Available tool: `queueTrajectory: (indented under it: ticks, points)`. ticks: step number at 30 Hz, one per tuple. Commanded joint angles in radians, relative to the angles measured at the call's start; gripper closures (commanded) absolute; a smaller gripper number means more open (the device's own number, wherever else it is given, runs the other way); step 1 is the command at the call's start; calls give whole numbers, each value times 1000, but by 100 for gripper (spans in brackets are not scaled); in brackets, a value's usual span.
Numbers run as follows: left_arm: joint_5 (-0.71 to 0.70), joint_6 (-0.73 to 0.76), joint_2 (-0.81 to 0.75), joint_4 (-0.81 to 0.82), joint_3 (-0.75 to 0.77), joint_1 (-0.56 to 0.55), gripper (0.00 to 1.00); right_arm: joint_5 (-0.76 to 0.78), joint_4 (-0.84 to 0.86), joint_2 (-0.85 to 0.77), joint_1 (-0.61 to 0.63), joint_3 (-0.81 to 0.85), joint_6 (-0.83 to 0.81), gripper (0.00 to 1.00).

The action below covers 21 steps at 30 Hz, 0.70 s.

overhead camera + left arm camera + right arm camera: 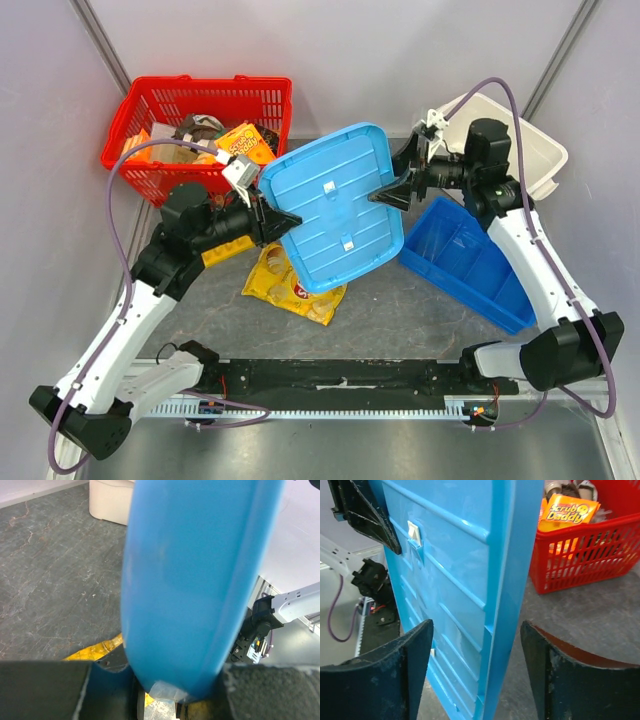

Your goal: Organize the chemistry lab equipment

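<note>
Far left of the blue lid [335, 205] we have the red basket [210, 84], packed with boxes and out of the action. Coming in, the left gripper [272, 218] has its fingers [45, 690] clamped on the lid's left edge. Its wrist camera shows the rim wedged between them, and we judge that this one grip carries the lid tilted up off the desk [400, 320].

The lid hangs in the air between basket and blue bin, ribbed face toward the overhead camera. Under its lower edge a yellow chip bag [285, 290] lies on the desk.

At the lid's right edge sits the right gripper [392, 195]. Its fingers [385, 675] stand apart, one on either side of the rim, with a gap showing on both sides, so nothing is pinched there. We read it as poised for a second hold.

Right of the lid is the blue bin [460, 250], open and empty, its near corner just beside the lid's right side, and that's the likely home for the lid. Beyond it stands the white bin [540, 150].

Room is tight: the lid's far-left corner is near the basket rim, and swinging right means clearing the bin wall and the right arm. Open desk lies in front of the lid.
</note>
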Motion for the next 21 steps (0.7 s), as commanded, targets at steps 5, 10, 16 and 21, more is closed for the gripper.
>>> queueTrajectory:
  ticks: [5,10,16,21]
  points:
    - [42,3,-22,158,-30,3,98,-101,81,-3,-3,-52,64,52]
    - [29,0,-19,204,-51,5,98,-124,164,-29,-3,-91,124,84]
    - [-109,37,1,125,-19,6,38,52,158,-110,-23,-63,145,100]
    - [-186,60,-31,122,-25,6,30,266,63,-158,-64,19,78,100]
